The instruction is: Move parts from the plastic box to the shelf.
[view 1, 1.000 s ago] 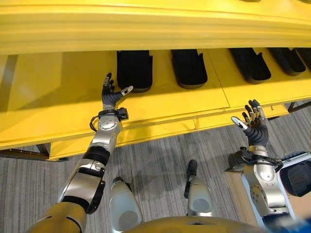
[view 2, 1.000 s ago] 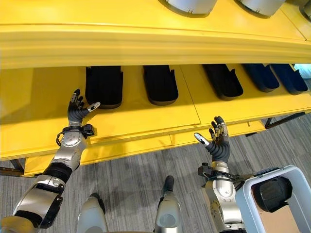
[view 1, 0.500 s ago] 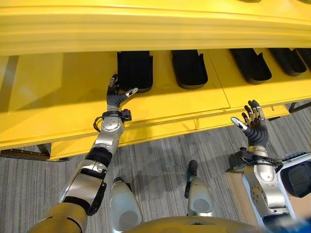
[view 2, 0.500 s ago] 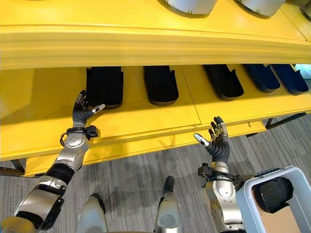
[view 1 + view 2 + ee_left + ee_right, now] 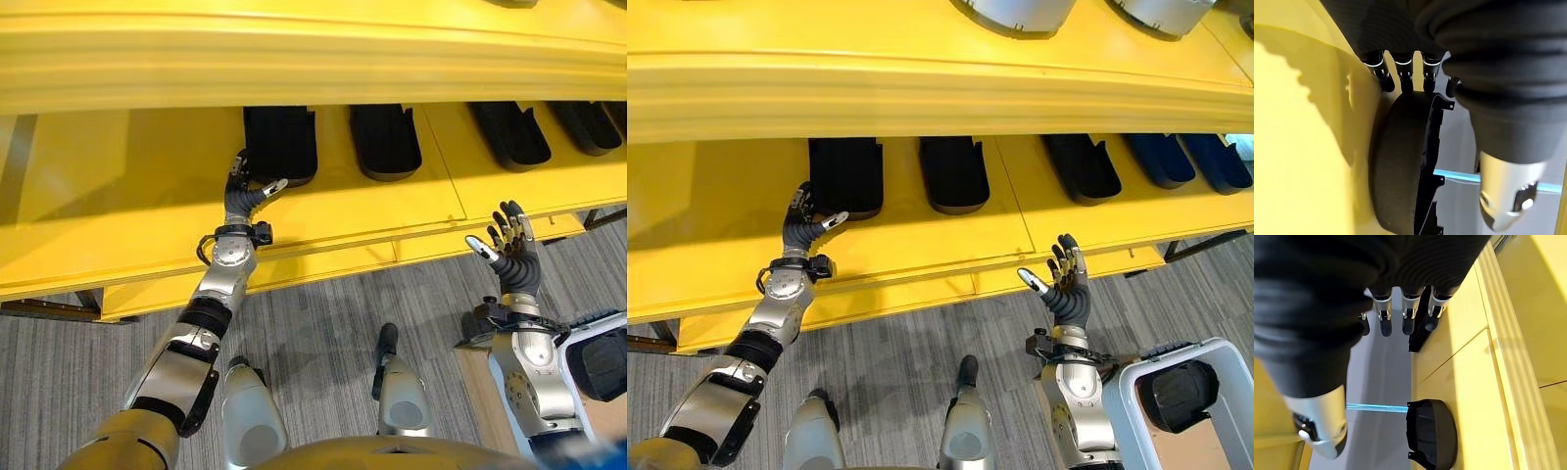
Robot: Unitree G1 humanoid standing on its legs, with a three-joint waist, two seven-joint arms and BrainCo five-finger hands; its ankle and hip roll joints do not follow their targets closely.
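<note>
**A:** Head camera, left eye first. What is showing?

**B:** Yellow shelf (image 5: 118, 186) is running across the frame. Black parts are lying in a row on it. The left hand (image 5: 245, 192) is reaching over the shelf edge, fingers loosely spread, fingertips at the near end of the leftmost black part (image 5: 280, 140). It is gripping nothing. The right hand (image 5: 508, 247) is hovering just off the shelf's front edge, fingers relaxed, empty.

**A:** Right eye?

**B:** Same layout. The second black part (image 5: 953, 172) is sitting just right of the first, three more further right. The plastic box (image 5: 1179, 403) is standing low at the right beside the right arm, with a dark part (image 5: 1176, 394) lying inside. Grey round objects (image 5: 1013, 13) are sitting on the upper tier.

**A:** Left wrist camera?

**B:** Fingers (image 5: 1382, 73) are pointing straight toward the rounded end of the black part; whether they are touching it, I cannot tell. Thumb is standing apart.

**A:** Right wrist camera?

**B:** Fingers (image 5: 1384, 318) are extending straight, nothing between them and the thumb. Another black part (image 5: 1432, 433) is lying on the yellow shelf surface beyond.
</note>
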